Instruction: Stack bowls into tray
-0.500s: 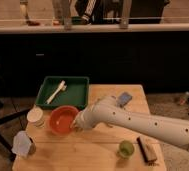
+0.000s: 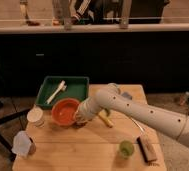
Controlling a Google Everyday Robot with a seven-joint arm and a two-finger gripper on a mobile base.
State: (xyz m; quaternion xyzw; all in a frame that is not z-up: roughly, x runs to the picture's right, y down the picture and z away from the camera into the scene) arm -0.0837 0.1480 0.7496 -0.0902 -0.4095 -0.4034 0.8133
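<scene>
**A:** At the right rim of the bowl (image 2: 64, 111), the jaws sat well above the surface (image 2: 78, 150) on the end of the white arm (image 2: 143, 114). They were pinching the rim, though the wrist covered most of them.

**B:** Bowl position?

**A:** Held up off the surface, just in front of the near rim of the tray (image 2: 77, 89). Not yet inside it.

**B:** Risks from there?

**A:** Three, all judgement.
- A hold on one edge of a shallow plastic bowl could let it tip or slip on the way over.
- A white utensil (image 2: 55, 93) lay slantwise in the tray's left half, so a bowl set on it would rest crooked.
- The bowl had close neighbours. A white lidded container (image 2: 35, 116) stood just beside it on the left, and a yellowish item (image 2: 106, 120) lay by the wrist. A sideways sweep could knock either one.

**B:** Counts?

**A:**
- Bowls: one seen, so nothing to stack it on.
- Trays: one.
- Utensils: two.
- Lidded containers: one.
- Lime-green cups (image 2: 126, 147): one, near the front edge.
- Dark blocks (image 2: 147, 148): one, just beside the cup.
- Yellowish items: one.
- Pale bluish objects (image 2: 23, 145): one, at the front left corner.
- Bluish scraps (image 2: 126, 95): one, partly hidden behind the arm and not identified.
</scene>
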